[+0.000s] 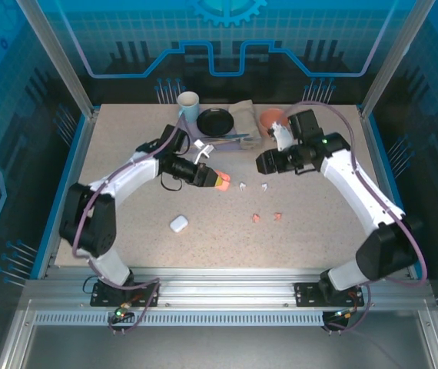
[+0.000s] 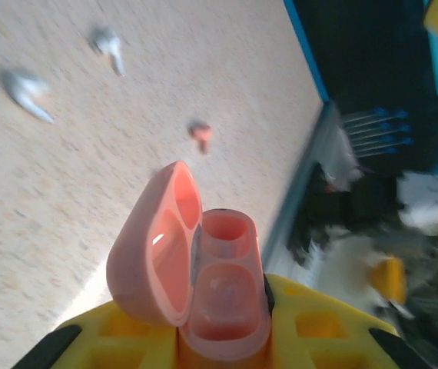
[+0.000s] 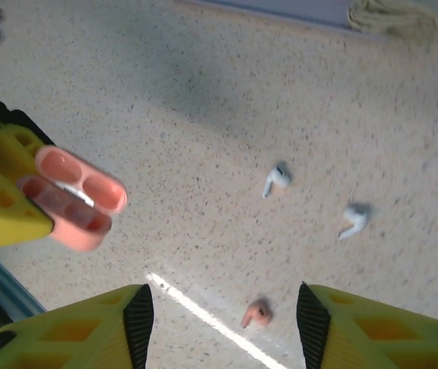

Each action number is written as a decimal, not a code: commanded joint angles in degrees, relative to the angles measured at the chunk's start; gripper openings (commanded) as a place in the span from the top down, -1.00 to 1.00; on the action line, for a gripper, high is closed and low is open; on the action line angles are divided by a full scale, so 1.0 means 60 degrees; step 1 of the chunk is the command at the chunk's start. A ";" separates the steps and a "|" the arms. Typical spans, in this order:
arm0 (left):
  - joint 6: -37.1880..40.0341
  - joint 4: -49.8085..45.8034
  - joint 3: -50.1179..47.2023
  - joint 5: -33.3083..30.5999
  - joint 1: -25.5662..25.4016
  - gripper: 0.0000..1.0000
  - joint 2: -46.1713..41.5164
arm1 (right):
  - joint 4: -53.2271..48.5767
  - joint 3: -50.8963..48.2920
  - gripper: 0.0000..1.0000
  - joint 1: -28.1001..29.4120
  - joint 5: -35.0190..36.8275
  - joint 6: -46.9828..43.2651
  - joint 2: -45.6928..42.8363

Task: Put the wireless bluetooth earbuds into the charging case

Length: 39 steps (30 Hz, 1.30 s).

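Earbuds (image 3: 277, 181) lie loose; left claw (image 1: 210, 178) grips open pink case (image 2: 154, 261), right claw (image 3: 223, 315) gapes.

Landmark: open case (image 1: 221, 183), in left gripper (image 1: 213, 180). Just right of it: far earbuds (image 1: 243, 184), two, side by side. Right and in front: near earbuds (image 1: 257, 217), two. Left and in front: shut case (image 1: 178, 224). Behind, well apart, left to right: cup (image 1: 188, 102), plate (image 1: 216, 121), cloth (image 1: 246, 115), bowl (image 1: 271, 118).

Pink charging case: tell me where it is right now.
In the top view the pink charging case is near the centre, lid open, clamped in the left gripper, just left of a white earbud.
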 commanded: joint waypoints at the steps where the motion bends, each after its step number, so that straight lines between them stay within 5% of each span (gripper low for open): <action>1: -0.1289 0.4688 -0.1749 -0.2599 -0.0488 1.00 -0.1205 | 0.0663 -0.1413 -0.10 0.0434 0.0677 0.2663 -0.0454; 9: -0.0907 1.1488 -0.5639 -0.6206 -0.1781 1.00 -0.2576 | 0.0597 -0.2883 -0.21 0.1958 0.2937 0.5767 -0.0256; 14: -0.0746 1.4240 -0.7048 -0.6759 -0.2102 1.00 -0.2524 | 0.0699 -0.3269 -0.30 0.2836 0.3963 0.7774 0.0077; 23: -0.0249 1.5479 -0.8239 -0.5794 -0.2239 1.00 -0.2887 | 0.0500 -0.2757 -0.31 0.3207 0.4365 0.9248 0.1343; 31: 0.0363 1.4904 -0.8698 -0.3969 -0.2235 1.00 -0.3572 | 0.0232 -0.2310 -0.30 0.3174 0.4179 0.9807 0.2222; 39: 0.0591 1.4491 -0.8726 -0.3481 -0.2238 1.00 -0.4220 | 0.0286 -0.2101 -0.26 0.3155 0.3967 1.0101 0.2863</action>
